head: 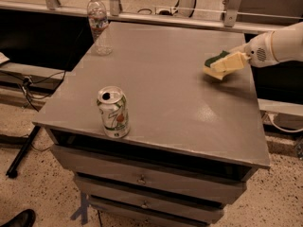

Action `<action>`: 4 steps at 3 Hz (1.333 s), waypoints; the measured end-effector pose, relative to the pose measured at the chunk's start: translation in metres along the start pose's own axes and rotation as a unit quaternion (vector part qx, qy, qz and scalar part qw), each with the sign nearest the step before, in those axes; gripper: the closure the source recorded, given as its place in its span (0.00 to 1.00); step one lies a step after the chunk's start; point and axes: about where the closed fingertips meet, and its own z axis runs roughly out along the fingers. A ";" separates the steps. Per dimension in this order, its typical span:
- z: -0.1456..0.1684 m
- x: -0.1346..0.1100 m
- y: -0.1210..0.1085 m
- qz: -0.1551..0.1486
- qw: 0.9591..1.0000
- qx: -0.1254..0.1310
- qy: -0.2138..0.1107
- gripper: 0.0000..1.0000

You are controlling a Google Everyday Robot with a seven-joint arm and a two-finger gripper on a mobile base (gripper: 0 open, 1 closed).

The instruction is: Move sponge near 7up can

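gripper clamps the sponge at the grey table's right side, speckled floor below.

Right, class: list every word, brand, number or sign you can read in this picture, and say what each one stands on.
"7up": the green and red logo on the white and green aluminium can, near the table's front edge.
Label on the clear plastic water bottle, far left corner: too blurred to read.
No text shows on the green-topped yellow sponge or on the white gripper holding it at the table's right side.
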 end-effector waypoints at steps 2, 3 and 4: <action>-0.026 -0.002 0.092 -0.072 0.989 -0.126 -0.002 1.00; -0.016 0.005 0.148 -0.103 0.974 -0.202 -0.004 1.00; -0.003 0.006 0.193 -0.135 0.959 -0.248 -0.007 1.00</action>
